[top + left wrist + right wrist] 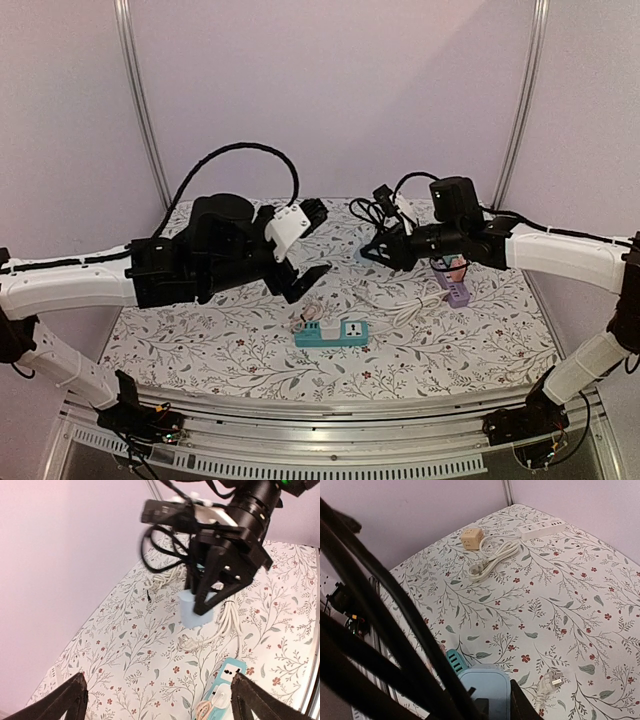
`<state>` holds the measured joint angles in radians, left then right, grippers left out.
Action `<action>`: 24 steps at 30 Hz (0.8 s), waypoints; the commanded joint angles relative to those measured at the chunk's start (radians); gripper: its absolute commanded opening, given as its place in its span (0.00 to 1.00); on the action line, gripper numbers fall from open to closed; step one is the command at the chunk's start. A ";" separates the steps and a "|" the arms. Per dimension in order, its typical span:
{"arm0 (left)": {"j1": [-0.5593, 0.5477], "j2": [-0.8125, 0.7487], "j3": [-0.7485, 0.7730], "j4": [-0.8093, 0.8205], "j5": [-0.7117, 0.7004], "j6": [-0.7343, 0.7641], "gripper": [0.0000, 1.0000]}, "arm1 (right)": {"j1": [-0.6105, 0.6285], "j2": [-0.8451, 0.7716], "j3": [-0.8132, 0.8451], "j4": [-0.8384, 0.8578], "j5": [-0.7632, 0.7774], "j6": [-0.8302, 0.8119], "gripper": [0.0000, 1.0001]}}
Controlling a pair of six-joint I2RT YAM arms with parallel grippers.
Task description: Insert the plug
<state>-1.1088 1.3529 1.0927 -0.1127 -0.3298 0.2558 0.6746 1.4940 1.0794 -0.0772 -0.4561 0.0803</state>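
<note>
My right gripper is shut on a light blue cube socket and holds it above the table; it also shows in the left wrist view. A white plug on a white cable lies on the floral cloth just below and beside the cube, and shows in the left wrist view. A teal power strip lies near the front middle, with something white plugged in at its middle. My left gripper is open and empty, hovering above the strip.
A beige cube socket and a white power strip with a coiled white cable lie at the far left of the table. A purple adapter stands at the right. Walls close in the back and sides.
</note>
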 commanded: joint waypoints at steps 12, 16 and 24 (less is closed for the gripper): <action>0.173 -0.084 -0.144 -0.087 -0.049 -0.133 1.00 | 0.058 0.060 -0.134 -0.173 -0.200 -0.684 0.00; 0.176 -0.033 -0.123 -0.091 -0.049 -0.129 0.99 | 0.109 0.131 -0.092 -0.172 -0.156 -0.711 0.00; 0.183 -0.004 -0.108 -0.118 -0.066 -0.122 1.00 | 0.112 0.204 -0.067 -0.166 -0.110 -0.722 0.00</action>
<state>-0.9428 1.3491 0.9657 -0.2104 -0.3836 0.1371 0.7887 1.6794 0.9787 -0.2470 -0.5987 -0.6121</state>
